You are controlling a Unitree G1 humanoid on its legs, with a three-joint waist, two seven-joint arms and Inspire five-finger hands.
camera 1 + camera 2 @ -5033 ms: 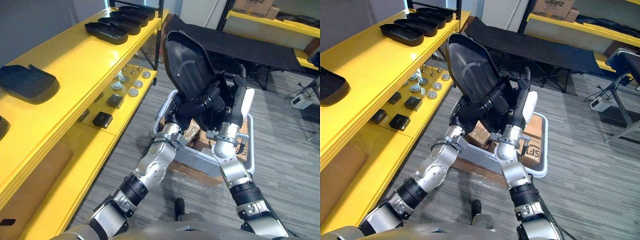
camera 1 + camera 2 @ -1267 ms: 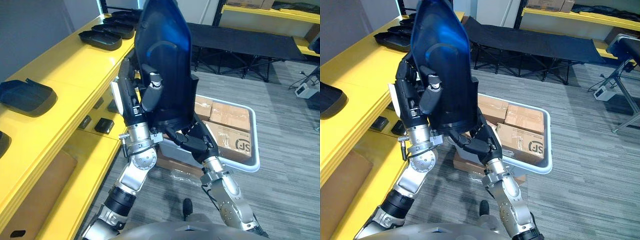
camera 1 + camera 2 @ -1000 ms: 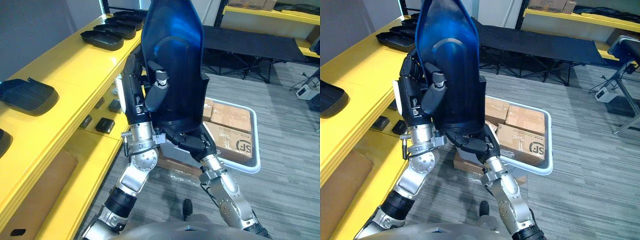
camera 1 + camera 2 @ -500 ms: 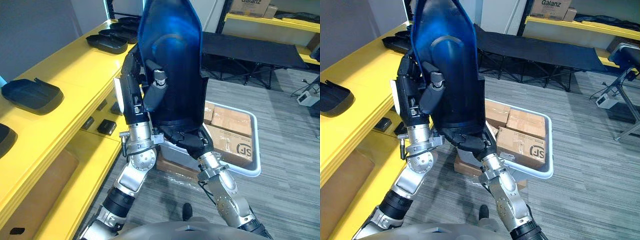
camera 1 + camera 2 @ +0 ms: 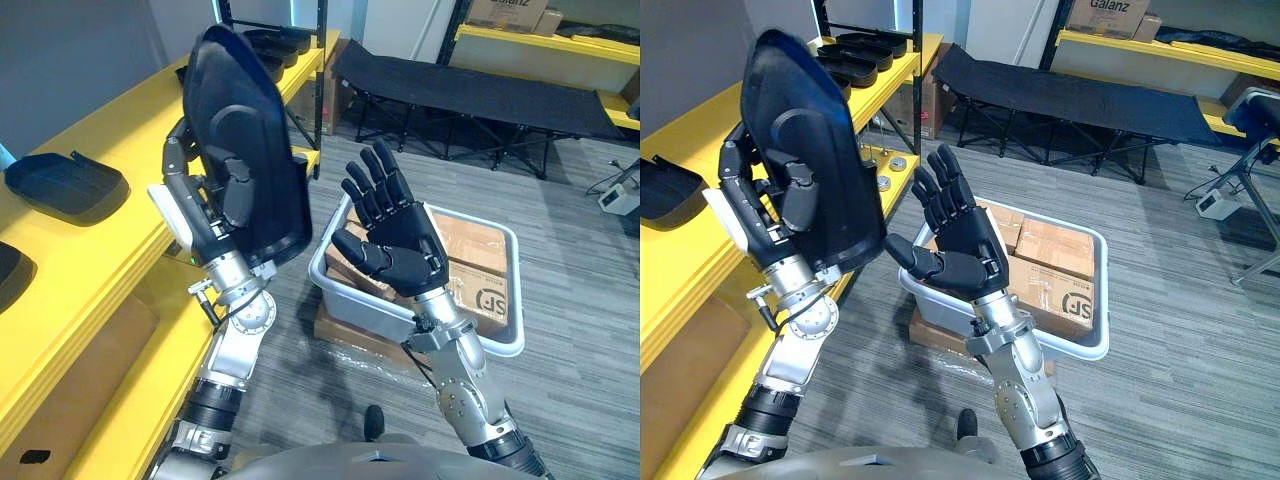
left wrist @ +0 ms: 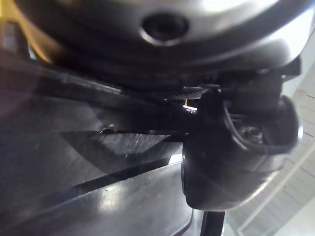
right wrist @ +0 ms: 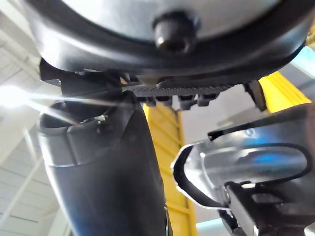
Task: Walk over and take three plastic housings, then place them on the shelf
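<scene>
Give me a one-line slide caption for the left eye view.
Left hand holds a black housing upright beside the yellow shelf; right hand open and empty.

We see the yellow shelf point(image 5: 120, 150) carrying one black housing point(image 5: 65, 185) midway along and a row of housings point(image 5: 852, 62) at its far end.

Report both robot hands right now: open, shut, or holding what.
Left robot hand: shut on the black plastic housing, holding it upright.
Right robot hand: open, fingers spread, holding nothing.
</scene>
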